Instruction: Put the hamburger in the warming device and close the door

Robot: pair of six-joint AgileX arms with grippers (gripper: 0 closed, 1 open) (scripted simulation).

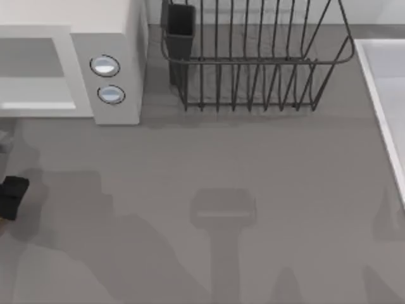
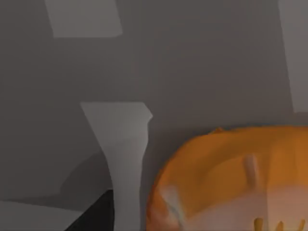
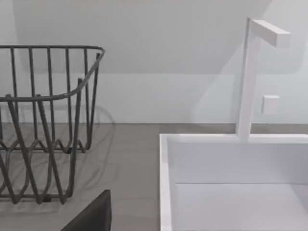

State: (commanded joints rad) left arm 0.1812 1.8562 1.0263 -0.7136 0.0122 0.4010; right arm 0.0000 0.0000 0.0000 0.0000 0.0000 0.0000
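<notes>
The hamburger (image 2: 231,183), orange-tan with a pale patch, looms large and close in the left wrist view, with a dark finger (image 2: 94,216) beside it. My left gripper (image 1: 11,196) is at the table's far left edge, below the warming device (image 1: 117,38), and is open close by the hamburger. The white appliance stands at the back left with two round knobs (image 1: 105,65) on its panel. Its front shows a grey rectangle in a white frame. I cannot tell whether the door is open or shut. A dark part of my right gripper (image 3: 94,216) shows near the sink.
A dark wire dish rack (image 1: 253,69) with a cutlery cup (image 1: 180,25) stands at the back centre. A white sink (image 1: 380,82) with a tap (image 3: 250,77) lines the right edge. Grey tabletop (image 1: 221,164) spreads across the middle and front.
</notes>
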